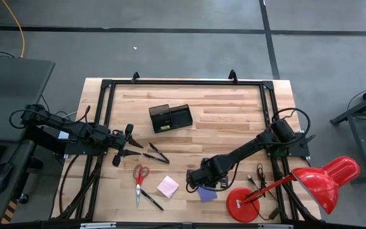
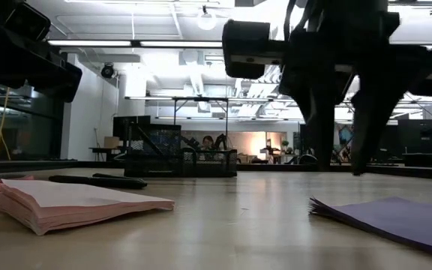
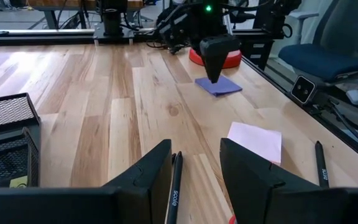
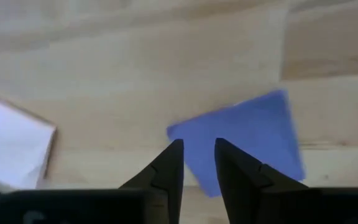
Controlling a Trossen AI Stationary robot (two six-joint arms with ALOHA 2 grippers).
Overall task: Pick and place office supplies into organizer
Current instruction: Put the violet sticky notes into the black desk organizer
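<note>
a wooden table (image 1: pixel 234 127) carries an organizer (image 1: pixel 170 117), pens (image 1: pixel 156 152), scissors (image 1: pixel 139 180), a pink pad (image 1: pixel 168 186), a purple pad (image 1: pixel 208 194) and what looks like a lamp base (image 1: pixel 243 205).

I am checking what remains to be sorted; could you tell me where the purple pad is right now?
In the high view the purple pad lies flat near the table's front edge, right of the pink pad and beside the lamp base, directly under the right gripper.
</note>
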